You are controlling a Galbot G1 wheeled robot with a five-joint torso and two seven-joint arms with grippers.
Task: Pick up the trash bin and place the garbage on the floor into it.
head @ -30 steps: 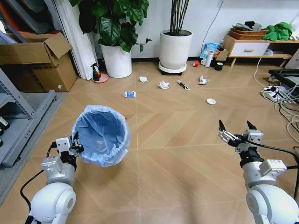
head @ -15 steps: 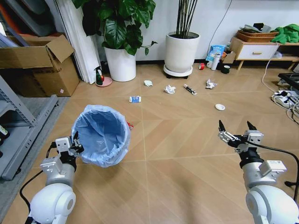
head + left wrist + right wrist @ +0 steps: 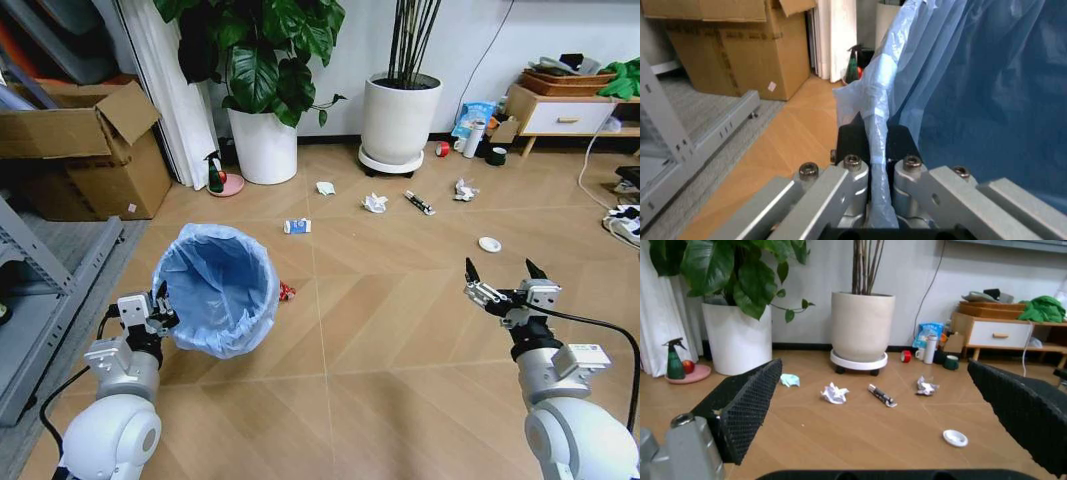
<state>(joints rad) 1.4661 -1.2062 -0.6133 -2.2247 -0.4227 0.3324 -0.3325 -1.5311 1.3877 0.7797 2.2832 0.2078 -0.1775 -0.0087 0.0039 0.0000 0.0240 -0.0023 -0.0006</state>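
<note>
The trash bin (image 3: 218,285), lined with a crinkly light-blue bag (image 3: 973,75), hangs tilted at the lower left of the head view. My left gripper (image 3: 150,312) is shut on its rim (image 3: 878,145). Garbage lies on the floor beyond: a red wrapper (image 3: 286,292) beside the bin, a blue-white packet (image 3: 296,226), paper wads (image 3: 375,203) (image 3: 464,190), a stick wrapper (image 3: 420,203) and a white disc (image 3: 489,244). My right gripper (image 3: 500,268) is open at the lower right, above bare floor. Between its fingers, the right wrist view shows a wad (image 3: 835,393), the stick wrapper (image 3: 882,395) and the disc (image 3: 955,438).
A cardboard box (image 3: 80,140) and a metal shelf (image 3: 40,300) stand on the left. Two white plant pots (image 3: 265,145) (image 3: 400,115) line the back wall, with a spray bottle (image 3: 215,172) beside them. A low cabinet (image 3: 560,110), a bottle (image 3: 474,140), a mug (image 3: 497,155) and cables (image 3: 625,215) are at the right.
The whole head view has shifted, so the camera has moved; the litter now sits lower and further right. The red wrapper has come into view beside the bin. Both grippers hold their poses.
</note>
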